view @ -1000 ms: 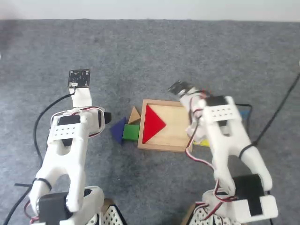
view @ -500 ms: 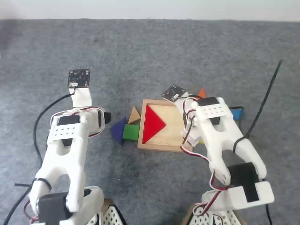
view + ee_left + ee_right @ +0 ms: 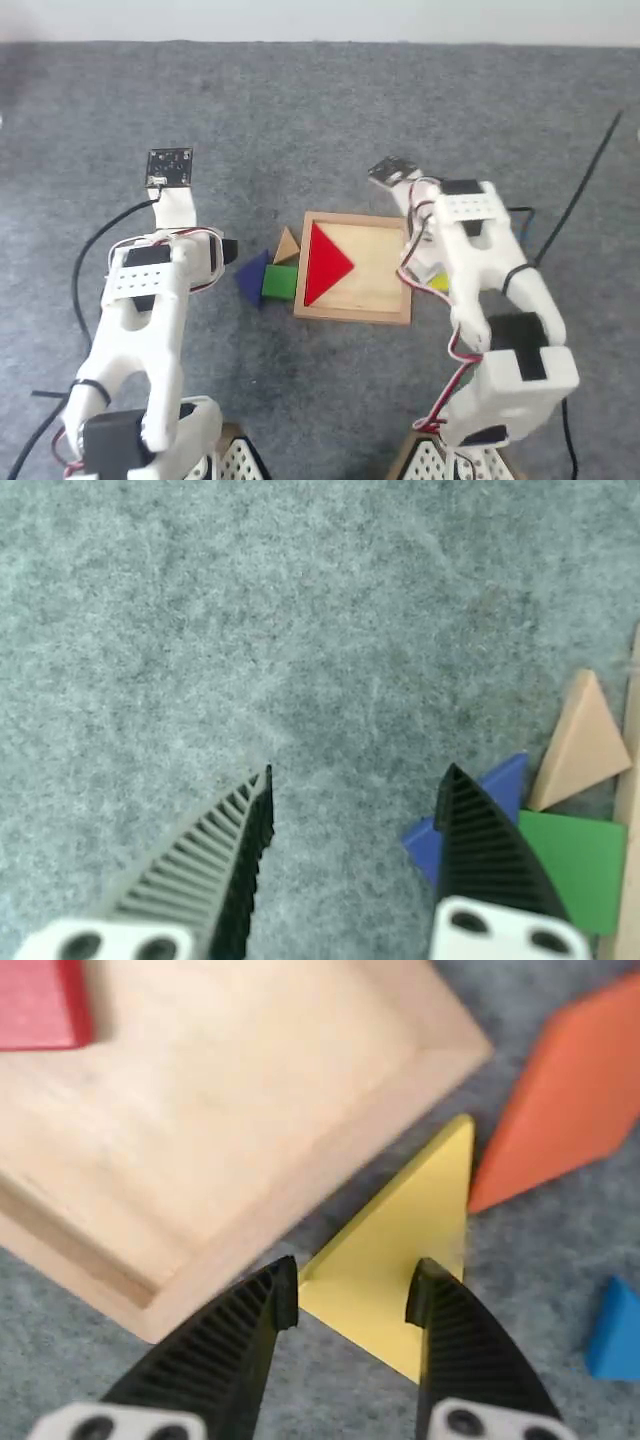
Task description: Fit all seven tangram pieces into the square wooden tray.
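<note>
Right tool: your right tool [image 3: 355, 1275] is released. Its two fingers stand apart, one just off the yellow triangle's left corner and the other over the triangle itself, and neither one visibly presses on it.
Target piece: the yellow triangle lies flat on the desk [image 3: 300, 120], outside the tray [image 3: 250, 1090] and just beside its outer wall.
Key relation: the triangle sits partly under the tool, so you need only a small sideways shift. One of its edges runs along the tray wall, and neither finger is in the narrow gap between that edge and the wall.
Direction to the tray: the open floor of the tray lies just over that wall from the piece.
Neighbours: an orange piece [image 3: 565, 1090] lies near the triangle's far corner. A blue piece [image 3: 615, 1345] lies a little farther out.
Tray contents: only a red triangle [image 3: 325, 262] lies inside.
Left tool: your left tool [image 3: 357, 774] is also released and holds nothing. It hovers over bare desk beside a blue triangle [image 3: 508, 783], a green piece [image 3: 570, 865] and a tan triangle [image 3: 580, 745], all on the left side of the tray.
Nearer arm: the right arm, by a clear margin.
Judgement: closing here would not pinch the triangle across its width. Watch that the wall-side finger does not catch on the tray.
</note>
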`<state>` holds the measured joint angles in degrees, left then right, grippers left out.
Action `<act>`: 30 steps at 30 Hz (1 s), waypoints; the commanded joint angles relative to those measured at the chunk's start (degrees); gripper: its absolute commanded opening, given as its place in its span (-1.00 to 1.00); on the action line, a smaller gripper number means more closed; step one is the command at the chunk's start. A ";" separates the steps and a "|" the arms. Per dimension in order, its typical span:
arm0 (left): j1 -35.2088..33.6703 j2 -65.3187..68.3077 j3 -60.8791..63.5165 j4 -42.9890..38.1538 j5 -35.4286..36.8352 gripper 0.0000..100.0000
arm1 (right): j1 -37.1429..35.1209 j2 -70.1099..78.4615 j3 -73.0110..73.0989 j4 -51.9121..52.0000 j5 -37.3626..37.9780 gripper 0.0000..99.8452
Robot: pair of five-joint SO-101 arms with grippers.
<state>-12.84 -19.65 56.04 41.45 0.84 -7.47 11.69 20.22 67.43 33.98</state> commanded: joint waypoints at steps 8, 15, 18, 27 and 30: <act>-0.35 -0.44 -1.54 0.44 0.35 -0.49 | 4.53 -0.92 -2.11 0.84 3.43 -0.57; -0.35 -0.35 -1.45 0.35 0.35 -0.49 | 4.35 -8.57 -1.58 7.43 9.93 -0.42; -0.26 -0.35 -1.45 0.18 0.35 -0.49 | 4.00 -10.95 -0.97 7.60 11.60 -0.26; -0.26 -0.35 -1.54 0.18 0.35 -0.49 | -0.40 -11.30 11.25 -1.98 17.49 -0.17; -0.26 -0.35 -1.54 0.18 0.35 -0.49 | -0.31 -11.30 11.34 -3.74 17.23 -0.17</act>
<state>-12.84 -19.65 56.04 41.45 0.84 -7.56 3.43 31.74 65.67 50.51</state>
